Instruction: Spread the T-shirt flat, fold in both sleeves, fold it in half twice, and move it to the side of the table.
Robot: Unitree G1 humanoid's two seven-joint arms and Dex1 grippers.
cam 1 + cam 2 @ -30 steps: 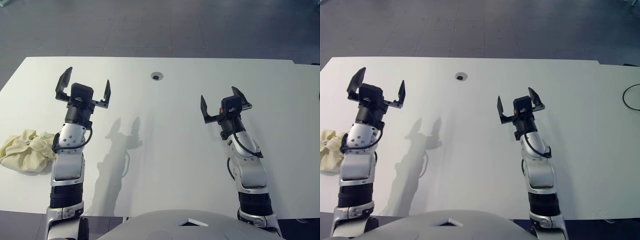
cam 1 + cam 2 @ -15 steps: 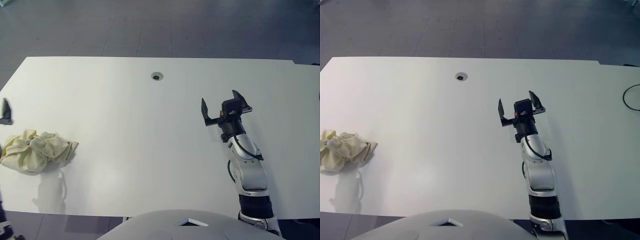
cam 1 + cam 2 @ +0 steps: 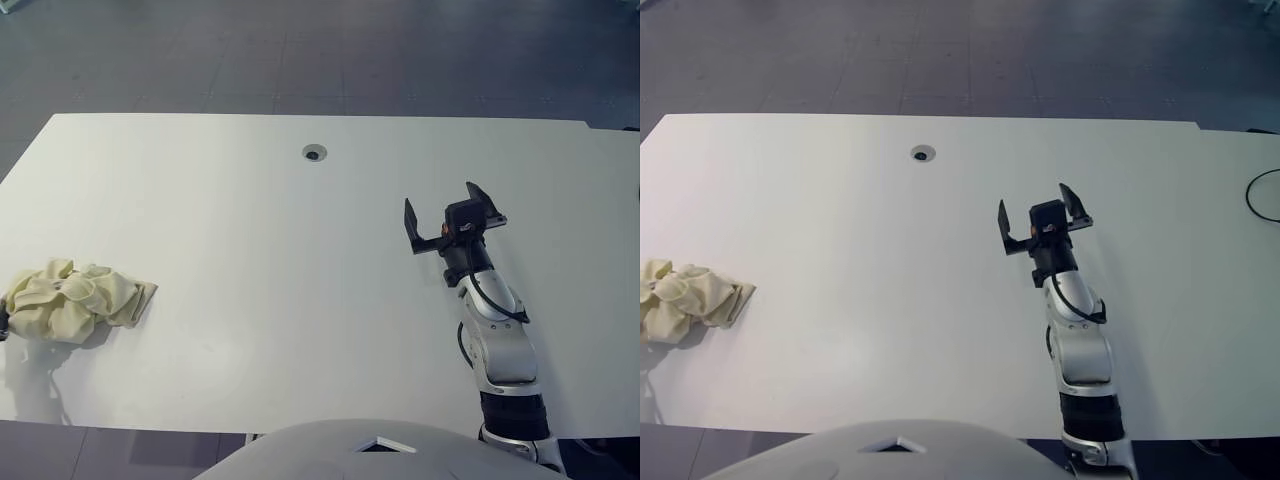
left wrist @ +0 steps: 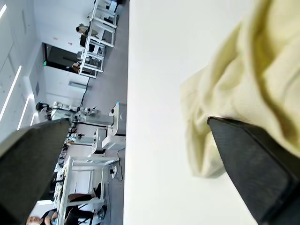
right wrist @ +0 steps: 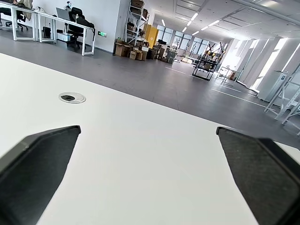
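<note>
1. The T-shirt [image 3: 72, 302], pale yellow, lies crumpled in a loose bundle at the counter's [image 3: 250, 260] 9 o'clock edge. Nothing of it is spread or folded, so I judge the task to be at its very start.
2. It looks light, soft and limp. It will sag from any single grip and bunch rather than slide flat, and a pinch into the middle of the heap would likely catch several layers at once.
3. The best hold looks to be the flatter flap [image 3: 140, 296] poking out at the bundle's 3 o'clock side, or any hem or shoulder seam that can be teased free. Two holds well apart would let the cloth be shaken open.
4. The left tool [image 4: 138, 121] is right at the bundle, with its jaws spread wide. One of its fingers [image 4: 253, 164] crosses in front of the cloth, and a fold of the shirt sits between the two. Whether a finger touches the fabric I cannot tell.
5. The right tool [image 3: 440, 197] hovers over bare counter at about 2 o'clock from the counter's middle, well apart from the shirt. Its jaws gape and hold nothing.
6. A round cable hole [image 3: 314, 153] sits near the counter's 12 o'clock edge, far from both tools.
</note>
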